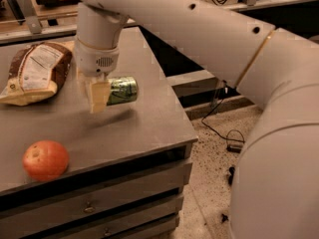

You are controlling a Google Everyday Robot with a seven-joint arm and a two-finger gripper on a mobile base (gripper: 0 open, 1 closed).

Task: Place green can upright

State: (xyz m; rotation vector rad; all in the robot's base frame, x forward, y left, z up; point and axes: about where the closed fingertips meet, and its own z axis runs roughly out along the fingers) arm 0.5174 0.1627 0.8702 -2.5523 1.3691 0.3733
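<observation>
End effector [98, 95] clamps the green can [122, 90] — shiny, pale-lettered, lying sideways over the table [149, 128].

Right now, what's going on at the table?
The gripper holds the can by one end, on its side, just above the table, a shadow under it. It is not yet upright. A red fruit sits near the front edge and a bag lies at the back left, both apart from the can.
</observation>
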